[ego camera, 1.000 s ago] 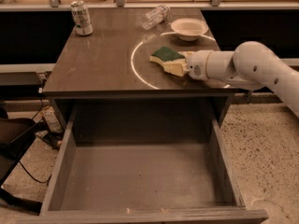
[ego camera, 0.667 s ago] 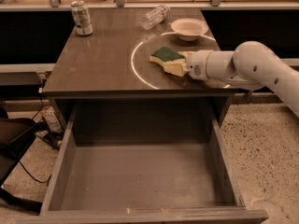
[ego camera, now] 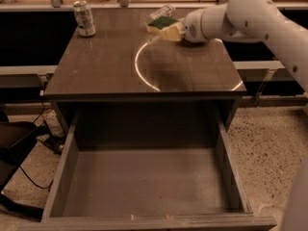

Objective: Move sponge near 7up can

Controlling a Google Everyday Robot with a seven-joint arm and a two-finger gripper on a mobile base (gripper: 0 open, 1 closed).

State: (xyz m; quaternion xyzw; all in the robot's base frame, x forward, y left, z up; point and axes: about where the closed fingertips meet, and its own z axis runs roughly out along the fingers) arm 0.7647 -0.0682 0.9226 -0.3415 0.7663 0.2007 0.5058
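The sponge, dark green on top over pale yellow foam, hangs lifted above the brown tabletop near the back middle. My gripper is shut on its right end, with the white arm reaching in from the right. The 7up can stands upright at the back left corner of the table, well to the left of the sponge.
A clear plastic bottle lies at the table's back edge, just behind the sponge. The white bowl is hidden behind my arm. An open empty drawer juts out below the tabletop toward the front. Cables and clutter lie on the floor at left.
My gripper has lifted the sponge off the table and carried it back and to the left, toward the can. The arm now covers the bowl.
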